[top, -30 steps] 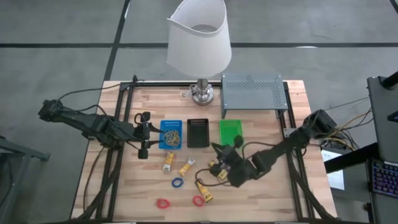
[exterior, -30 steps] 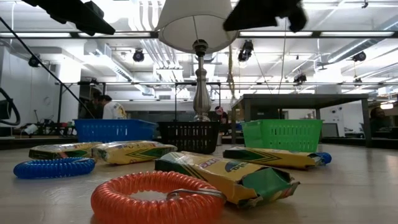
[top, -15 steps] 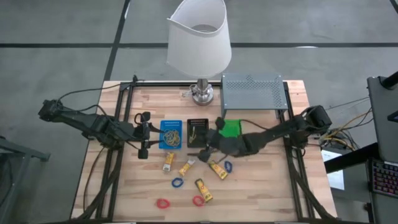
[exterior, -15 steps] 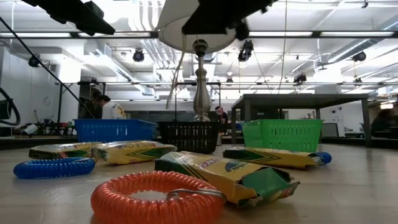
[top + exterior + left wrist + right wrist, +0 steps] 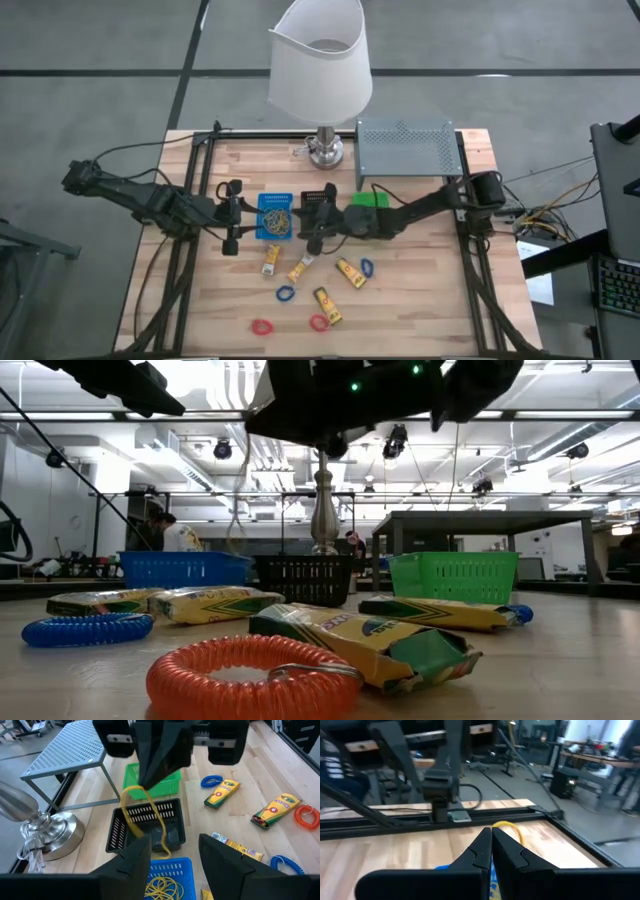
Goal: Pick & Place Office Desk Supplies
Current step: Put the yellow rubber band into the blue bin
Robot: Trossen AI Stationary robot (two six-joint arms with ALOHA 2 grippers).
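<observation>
Right gripper [image 5: 162,770] clenched on a yellow rubber band [image 5: 145,820], hanging straight down over the black tray [image 5: 147,827], just beside the blue tray [image 5: 275,216] with more bands. Left gripper [image 5: 233,215] half open, empty, waiting beside the blue tray. Yellow packets [image 5: 350,635] on the table, lettering too small to read.

Wooden worktop [image 5: 420,300] with lamp, shelf, trays and loose supplies

A lamp base [image 5: 323,150] and a grey perforated shelf [image 5: 405,148] are set along the far edge; blue [image 5: 275,216], black [image 5: 318,212] and green [image 5: 372,200] trays are lined up mid-worktop. Nearer, four crayon packets [image 5: 349,272], two blue coil rings [image 5: 286,294] and two red coil rings [image 5: 262,327] are scattered.
</observation>
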